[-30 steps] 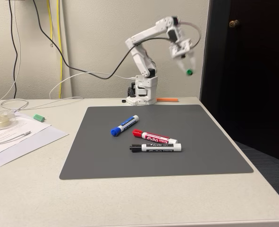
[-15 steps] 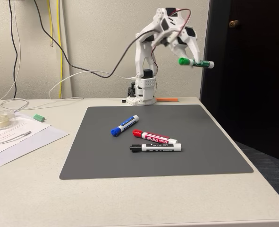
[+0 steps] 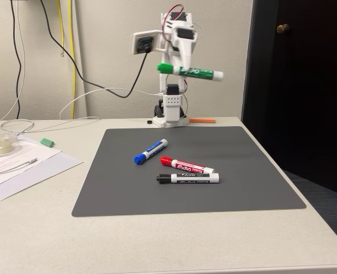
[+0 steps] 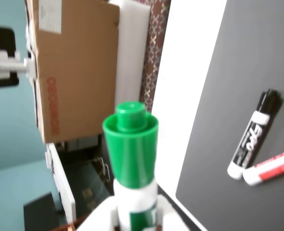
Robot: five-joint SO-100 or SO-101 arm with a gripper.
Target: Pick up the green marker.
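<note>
Fixed view: my pincer [image 3: 178, 64] is raised high above the back edge of the table [image 3: 157, 245], clenched on the green marker [image 3: 190, 72], which lies nearly level in the air, green cap to the left in this view, green printed barrel running right to a white end. Below it, open room reaches down to the dark grey mat [image 3: 242, 171], a flat matte sheet with straight edges; its far right part is bare. Three markers lie near the mat's middle: a blue-capped marker [image 3: 150, 152] set diagonally, a red-capped marker [image 3: 186, 165], and a black-capped marker [image 3: 188, 178] just in front of the red one, their right ends close together. Left of the mat lie white papers [image 3: 25, 166] and a small green piece [image 3: 47, 141]. Wrist view: the green marker [image 4: 130, 159] shows its smooth cap end-on, with a cardboard box [image 4: 69, 67] beyond the table's edge.
</note>
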